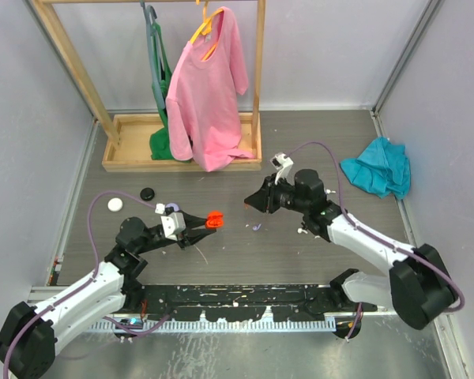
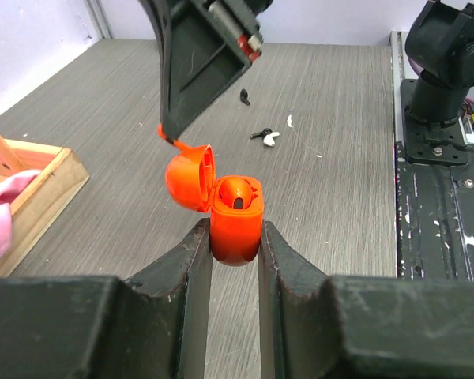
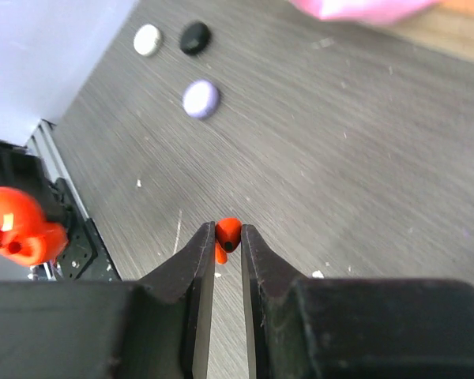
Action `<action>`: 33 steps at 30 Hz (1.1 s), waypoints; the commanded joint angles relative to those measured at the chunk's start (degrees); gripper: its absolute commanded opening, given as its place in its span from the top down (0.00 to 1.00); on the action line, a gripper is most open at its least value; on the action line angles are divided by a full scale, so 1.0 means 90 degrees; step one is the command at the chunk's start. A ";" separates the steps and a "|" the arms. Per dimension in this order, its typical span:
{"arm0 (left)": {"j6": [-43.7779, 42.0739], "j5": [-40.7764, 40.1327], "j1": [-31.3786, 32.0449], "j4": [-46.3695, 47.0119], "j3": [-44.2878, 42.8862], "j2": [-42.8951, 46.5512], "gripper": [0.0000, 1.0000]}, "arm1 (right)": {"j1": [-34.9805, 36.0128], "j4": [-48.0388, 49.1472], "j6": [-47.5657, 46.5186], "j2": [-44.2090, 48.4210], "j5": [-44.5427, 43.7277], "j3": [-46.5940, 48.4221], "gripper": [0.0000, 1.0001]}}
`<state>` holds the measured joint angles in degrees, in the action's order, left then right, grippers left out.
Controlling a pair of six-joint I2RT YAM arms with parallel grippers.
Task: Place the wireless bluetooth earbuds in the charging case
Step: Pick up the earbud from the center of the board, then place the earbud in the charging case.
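We see a little orange case [image 2: 238, 213] in the middle of the left wrist view. It is shiny and round at the bottom. Its lid is flipped open to the left, and there is a dark hole inside. The left gripper [image 1: 208, 223] squeezes the case from both sides and holds it up off the table [image 1: 237, 264]. That arm reaches out low from the lower left toward the middle of the top view.

The right gripper [image 1: 251, 204] is pinched on a tiny orange earbud [image 3: 228, 234], low in the middle of the right wrist view. The right arm bends in from the lower right and points left at the case, with a gap between them. More small earbuds [image 2: 266, 136] lie on the table in the upper middle of the left wrist view.
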<state>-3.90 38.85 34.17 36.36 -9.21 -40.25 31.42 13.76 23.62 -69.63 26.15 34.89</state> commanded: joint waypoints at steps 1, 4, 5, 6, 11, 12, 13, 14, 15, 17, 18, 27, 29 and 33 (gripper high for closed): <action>-0.0050 -0.0071 0.0031 0.0437 -0.0195 0.0109 1.00 | 0.0046 0.1297 -0.0381 0.0797 0.0297 -0.0231 0.87; 0.0019 -0.0148 0.0031 0.0593 -0.0138 0.0172 1.00 | 0.0308 0.1866 -0.0631 0.1236 0.0143 -0.0454 0.85; 0.0043 -0.0197 0.0029 0.0733 -0.0102 0.0197 1.00 | 0.0508 0.1996 -0.0770 0.1354 0.0000 -0.0499 0.85; 0.0072 -0.0235 0.0031 0.0824 -0.0066 0.0218 1.00 | 0.0673 0.2136 -0.0909 0.1449 -0.0128 -0.0550 0.85; 0.0142 -0.0317 0.0036 0.0885 -0.0024 0.0401 1.00 | 0.1438 0.3014 -0.1219 0.1624 -0.0566 -0.0735 0.86; 0.0176 -0.0343 0.0032 0.0926 -0.0014 0.0443 1.00 | 0.1566 0.3181 -0.1268 0.1616 -0.0642 -0.0766 0.86; 0.0208 -0.0376 0.0029 0.0975 0.0009 0.0485 1.00 | 0.1708 0.3313 -0.1333 0.1621 -0.0742 -0.0778 0.87; 0.0243 -0.0403 0.0036 0.1033 0.0037 0.0530 1.00 | 0.1827 0.3472 -0.1394 0.1618 -0.0867 -0.0802 0.87; 0.0263 -0.0446 0.0032 0.1086 0.0059 0.0563 1.00 | 0.1922 0.3584 -0.1427 0.1609 -0.0927 -0.0822 0.87; 0.0311 -0.0478 0.0031 0.1149 0.0094 0.0619 1.00 | 0.2074 0.3838 -0.1426 0.1566 -0.0980 -0.0843 0.87; 0.0334 -0.0479 0.0031 0.1155 0.0096 0.0646 1.00 | 0.2142 0.3932 -0.1431 0.1507 -0.0982 -0.0840 0.87; 0.0431 -0.0455 0.0031 0.1164 0.0106 0.0803 1.00 | 0.2584 0.4659 -0.1308 0.1032 -0.1220 -0.0778 0.88; 0.0442 -0.0455 0.0026 0.1175 0.0105 0.0833 1.00 | 0.2626 0.4757 -0.1265 0.0921 -0.1249 -0.0788 0.88; 0.0472 -0.0425 0.0031 0.1168 0.0100 0.0893 1.00 | 0.2678 0.5012 -0.1113 0.0713 -0.1252 -0.0794 0.88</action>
<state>-0.38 35.55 34.17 42.65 -8.19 -33.26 54.98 51.81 12.43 -62.11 16.34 26.98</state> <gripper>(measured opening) 0.253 0.230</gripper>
